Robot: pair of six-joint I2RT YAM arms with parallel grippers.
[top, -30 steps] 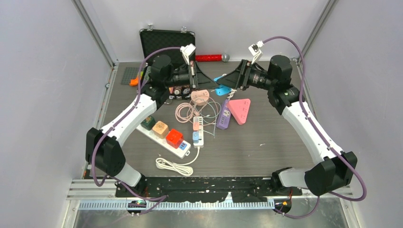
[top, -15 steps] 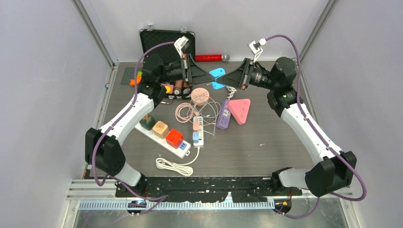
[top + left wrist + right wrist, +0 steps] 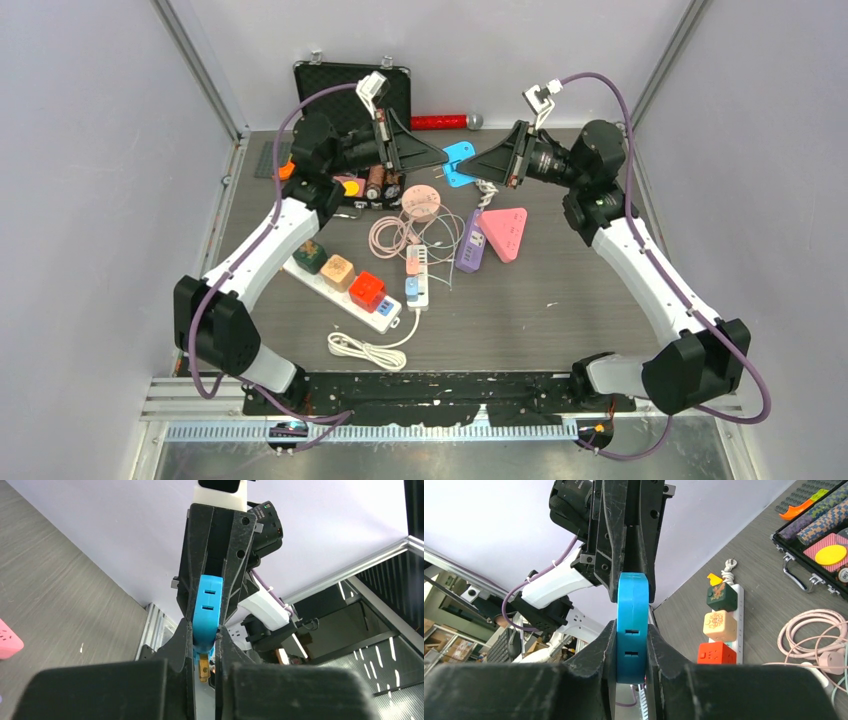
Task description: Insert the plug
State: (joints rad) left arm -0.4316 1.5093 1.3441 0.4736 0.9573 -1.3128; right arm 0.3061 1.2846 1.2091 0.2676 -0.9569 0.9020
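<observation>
I am watching both arms gripping the flat bright-blue plastic plug point(image 3: 458, 162) in the air above the far middle of the dark wood-grain worktop point(image 3: 560, 310); the left pincer point(image 3: 204, 632) is pinching one end, narrowed to the plug's thickness, with a brass prong point(image 3: 203, 669) poking out below its fingers; the right pincer point(image 3: 631, 630) is loosening its hold on the other end.

To my eye the danger is lying in this double grip; if one arm is pulling or twisting while the other is holding fast, the plug could be skewing between the fingers, or slipping free and dropping onto the coiled pink cable point(image 3: 400, 235) below; a tilted prong would then be missing its socket.

The open black hard case point(image 3: 350, 85) at the far edge, toward the far-left corner, is holding stacked poker chips point(image 3: 824, 520); the long white power strip point(image 3: 345, 295) toward the left edge is carrying a green cube plug point(image 3: 311, 258), a tan cube plug point(image 3: 338, 270) and a red cube plug point(image 3: 367, 290).
</observation>
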